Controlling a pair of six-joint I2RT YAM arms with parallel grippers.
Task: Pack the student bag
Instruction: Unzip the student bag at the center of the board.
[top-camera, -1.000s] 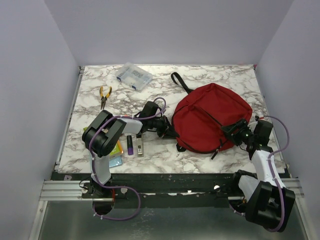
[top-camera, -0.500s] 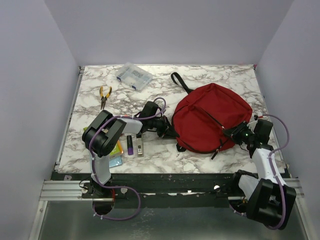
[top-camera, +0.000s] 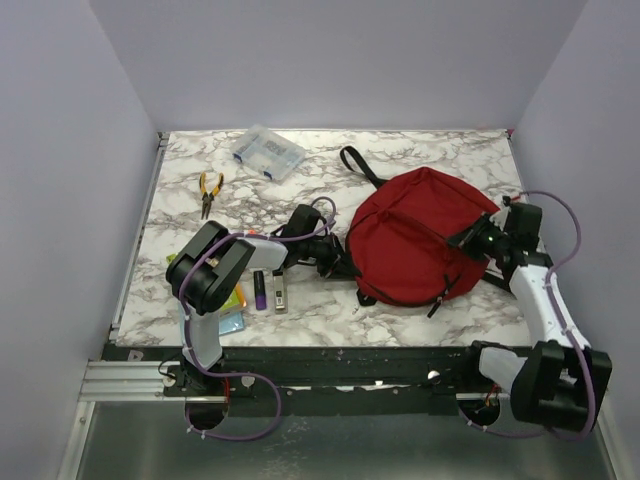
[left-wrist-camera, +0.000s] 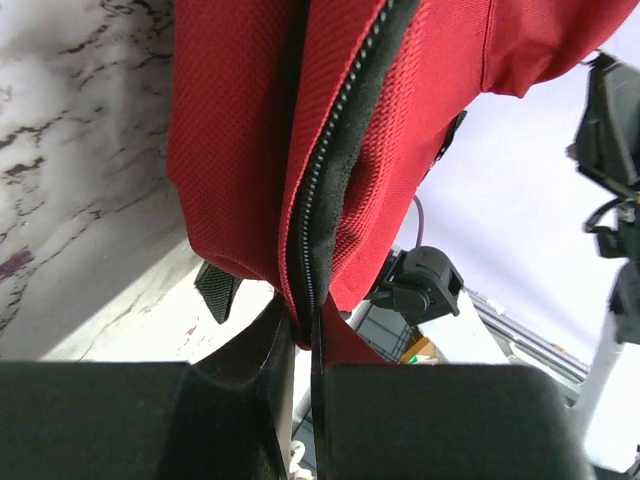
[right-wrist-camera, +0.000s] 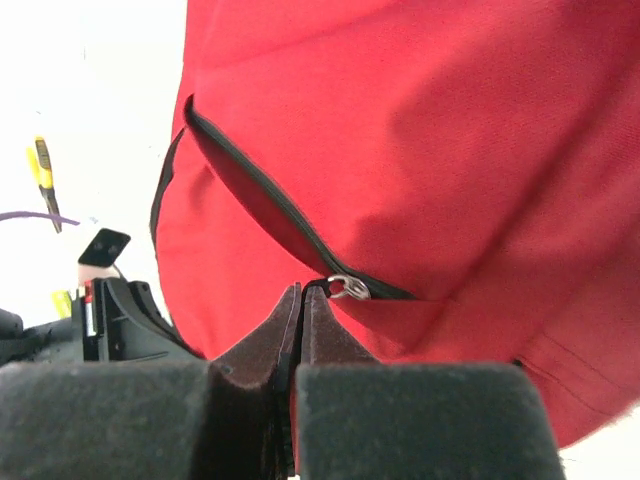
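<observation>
The student bag, dark red with black straps, lies at the table's middle right. My left gripper sits at its left edge. In the left wrist view the left gripper is shut on the bag's red fabric beside the black zip. My right gripper is over the bag's right side. In the right wrist view it is shut on the black pull tied to the metal zip slider. Left of the slider the zip gapes a little across the bag.
A clear plastic box stands at the back left, with yellow-handled pliers in front of it. A purple marker, a small silver item and green and orange packets lie by the left arm.
My right gripper has shut and moved from the bag's near right edge toward the back along its right side. The bag has shifted slightly. The left gripper has stayed put.
</observation>
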